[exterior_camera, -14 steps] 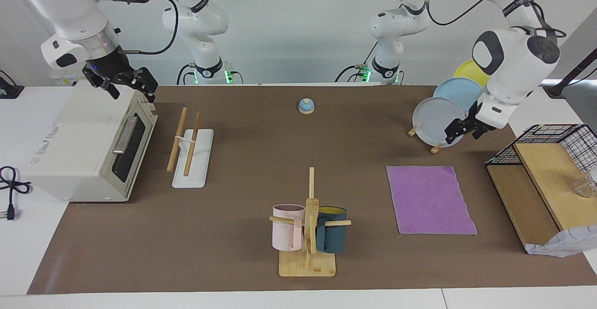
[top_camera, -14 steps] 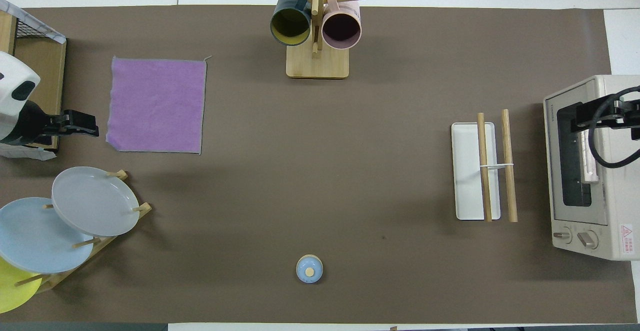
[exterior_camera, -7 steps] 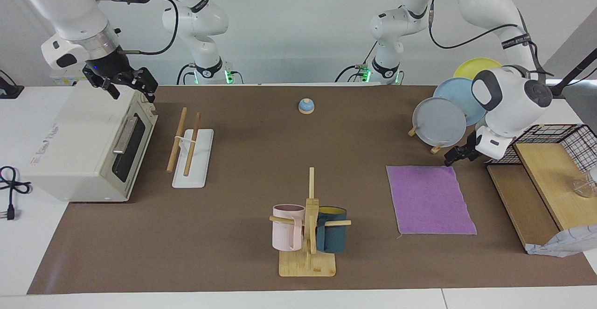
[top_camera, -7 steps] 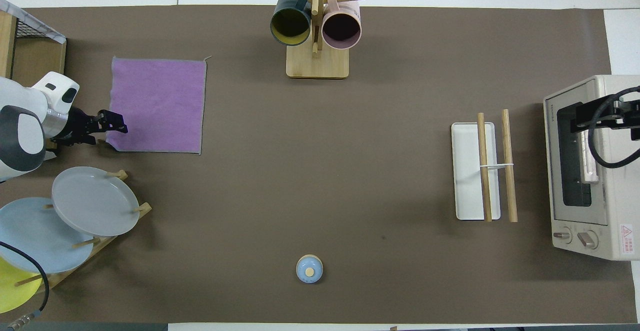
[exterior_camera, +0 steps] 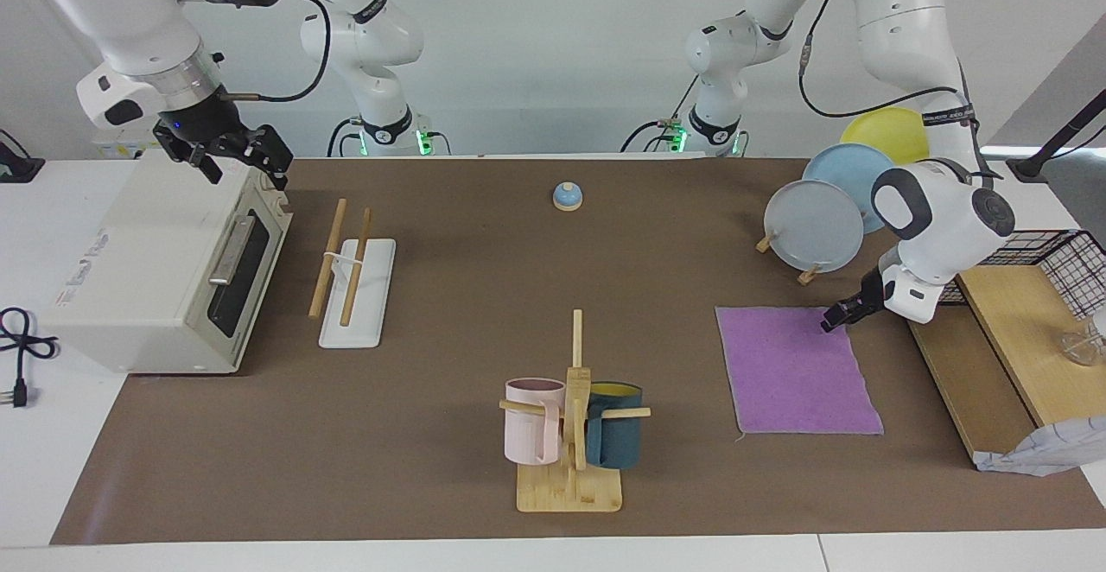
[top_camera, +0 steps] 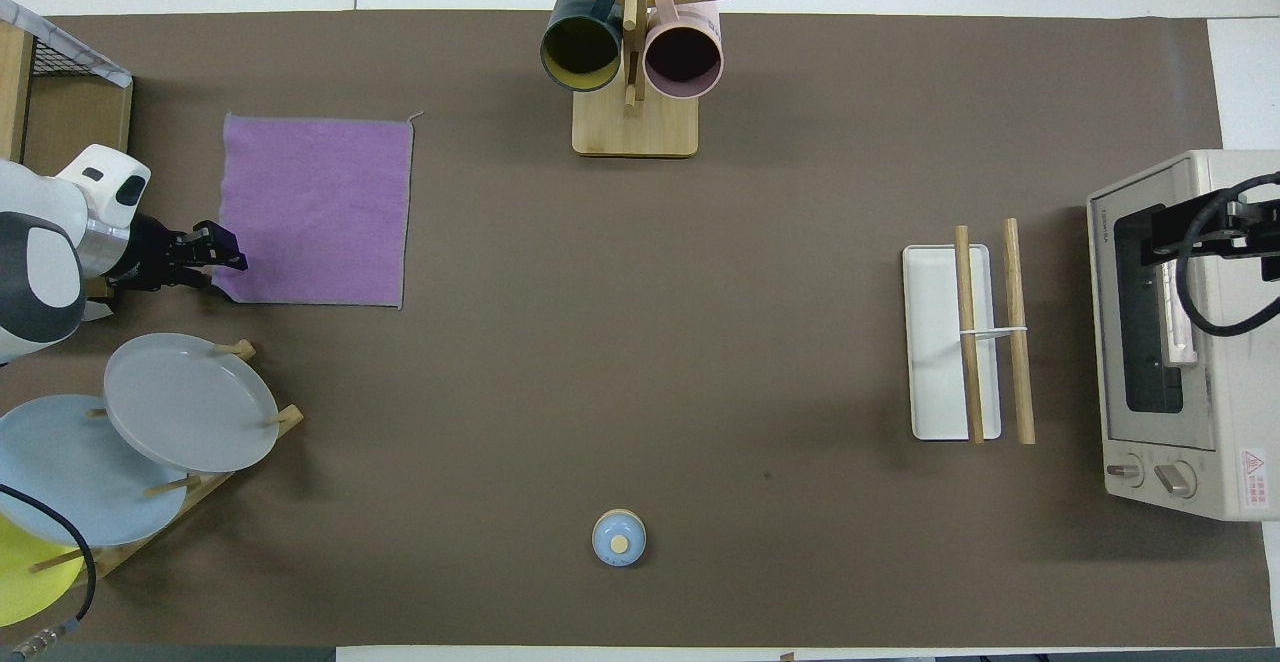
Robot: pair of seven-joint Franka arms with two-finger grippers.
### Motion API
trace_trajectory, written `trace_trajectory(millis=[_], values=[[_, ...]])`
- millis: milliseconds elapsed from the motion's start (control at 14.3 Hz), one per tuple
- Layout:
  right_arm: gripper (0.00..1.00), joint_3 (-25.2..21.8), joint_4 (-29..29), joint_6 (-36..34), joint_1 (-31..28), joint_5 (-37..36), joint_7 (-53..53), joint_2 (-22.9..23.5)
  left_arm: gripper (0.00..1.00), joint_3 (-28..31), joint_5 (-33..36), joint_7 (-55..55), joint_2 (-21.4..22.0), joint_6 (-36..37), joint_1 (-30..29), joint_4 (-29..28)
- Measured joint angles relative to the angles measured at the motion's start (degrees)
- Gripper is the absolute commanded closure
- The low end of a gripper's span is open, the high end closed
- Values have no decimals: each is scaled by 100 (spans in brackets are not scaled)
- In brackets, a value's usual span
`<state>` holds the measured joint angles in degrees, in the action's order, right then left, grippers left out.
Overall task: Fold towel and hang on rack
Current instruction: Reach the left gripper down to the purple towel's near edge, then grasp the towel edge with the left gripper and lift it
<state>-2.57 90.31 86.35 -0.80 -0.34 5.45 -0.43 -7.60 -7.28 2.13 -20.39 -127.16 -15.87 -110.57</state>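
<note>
The towel (exterior_camera: 797, 370) lay flat, purple face up, toward the left arm's end of the surface, well apart from the rack (exterior_camera: 350, 268), so the left gripper (exterior_camera: 835, 319), whose fingers' state I could not tell, sat low at its robot-side corner, seemingly to start the fold, while the right gripper (exterior_camera: 233, 157) waited, fingers spread, over the toaster oven (exterior_camera: 130, 270).

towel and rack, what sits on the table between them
Mostly bare mat. The mug tree stands off the direct line between towel and rack, farther from the robots; the overhead view shows it best.
</note>
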Motion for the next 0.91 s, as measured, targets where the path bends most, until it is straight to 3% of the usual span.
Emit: trace_trajectory(millis=[139, 209, 906], values=[[0, 0, 0, 0, 0, 0, 0, 0, 95, 0, -2, 0, 0, 5, -29, 0], [0, 0, 0, 0, 0, 0, 0, 0, 100, -2, -3, 0, 0, 11, -29, -1], [0, 0, 0, 0, 0, 0, 0, 0, 100, -76, -2, -128, 19, 353, -21, 191]])
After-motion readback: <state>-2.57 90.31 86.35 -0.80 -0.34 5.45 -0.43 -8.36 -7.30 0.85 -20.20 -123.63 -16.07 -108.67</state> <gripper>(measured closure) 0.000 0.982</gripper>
